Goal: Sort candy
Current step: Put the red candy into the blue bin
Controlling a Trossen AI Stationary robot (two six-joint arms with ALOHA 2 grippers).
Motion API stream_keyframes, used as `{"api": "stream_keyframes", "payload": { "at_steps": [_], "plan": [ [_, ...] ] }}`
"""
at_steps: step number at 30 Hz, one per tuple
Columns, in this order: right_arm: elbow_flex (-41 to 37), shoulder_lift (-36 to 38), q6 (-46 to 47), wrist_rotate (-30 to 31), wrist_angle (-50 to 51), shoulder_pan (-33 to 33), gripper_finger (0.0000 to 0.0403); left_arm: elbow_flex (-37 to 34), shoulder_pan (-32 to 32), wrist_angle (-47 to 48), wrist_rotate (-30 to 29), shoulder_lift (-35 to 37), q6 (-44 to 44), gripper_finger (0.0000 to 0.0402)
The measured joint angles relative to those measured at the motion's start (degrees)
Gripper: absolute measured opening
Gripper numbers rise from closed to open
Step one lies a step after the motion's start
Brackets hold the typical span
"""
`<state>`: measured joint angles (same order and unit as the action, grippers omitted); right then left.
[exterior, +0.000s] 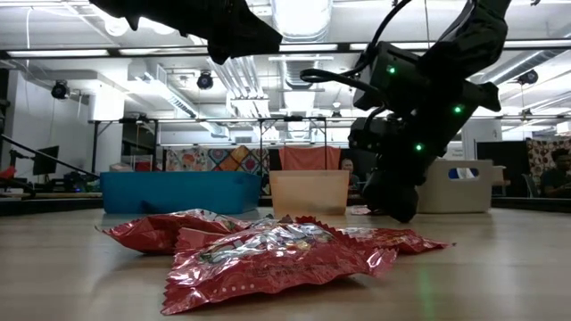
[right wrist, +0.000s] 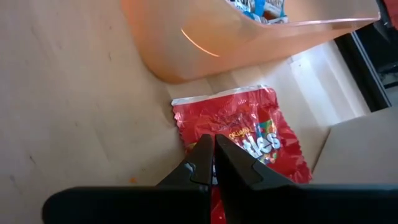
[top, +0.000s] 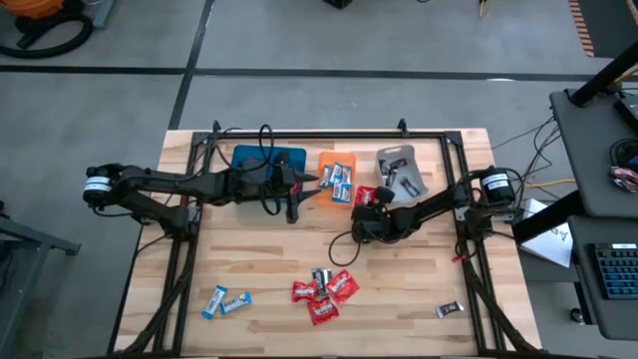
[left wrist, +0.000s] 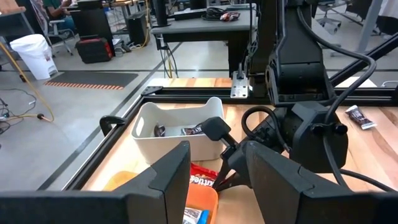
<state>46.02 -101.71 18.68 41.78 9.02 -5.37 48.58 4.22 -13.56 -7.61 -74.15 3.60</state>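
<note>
**Sort candy: right gripper pinched on a red packet beside the orange tray**

Right gripper [right wrist: 213, 163]: over the table between the orange tray [top: 325, 192] and the grey tray [top: 417, 185]. Fingers are pressed together, no visible gap. In the right wrist view their tips sit on the face of a red candy packet [right wrist: 249, 134] that lies flat on the wood, touching or just beside the orange tray's wall. The tips seem to pinch the wrapper; a firm grip cannot be confirmed.

Left gripper [top: 296, 182]: held above the right end of the blue tray, fingertips at the orange tray's left side. Fingers [left wrist: 166, 174] are partly apart with nothing between them.

Candy positions:
- Blue-and-white pieces [top: 340, 179] inside the orange tray.
- Dark-wrapped pieces [left wrist: 189, 130] inside the grey tray.
- Red packets in a cluster [top: 324, 291] on the front middle of the table, with one dark piece [top: 320, 276] touching them.
- Two blue-and-white pieces [top: 226, 300] front left, just beside each other.
- One dark piece [top: 450, 310] front right, well apart from the rest.

Blue tray contents cannot be made out.
</note>
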Motion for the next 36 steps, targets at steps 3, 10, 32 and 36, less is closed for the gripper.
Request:
{"api": "stream_keyframes", "payload": {
  "at_steps": [3, 10, 32, 36],
  "plan": [
    [0.0, 0.1, 0.3, -1.1, -0.2, 0.0, 0.0009, 0.0, 0.0, 0.0, 0.0, 0.0, 0.0, 0.0142],
    [1.7, 1.8, 0.0, -5.5, 1.6, 0.1, 0.0009, 0.0, 0.0, 0.1, 0.0, 0.0, -0.1, 0.0142],
    [9.0, 7.3, 3.8, -29.1, 20.0, -0.1, 0.0009, 0.0, 0.0, 1.6, 0.0, 0.0, -1.6, 0.0142],
    [10.8, 13.3, 3.8, -28.8, 25.5, 2.0, 0.0009, 0.0, -0.1, 1.6, 0.1, 0.0, -2.0, 0.0142]
  ]
}}
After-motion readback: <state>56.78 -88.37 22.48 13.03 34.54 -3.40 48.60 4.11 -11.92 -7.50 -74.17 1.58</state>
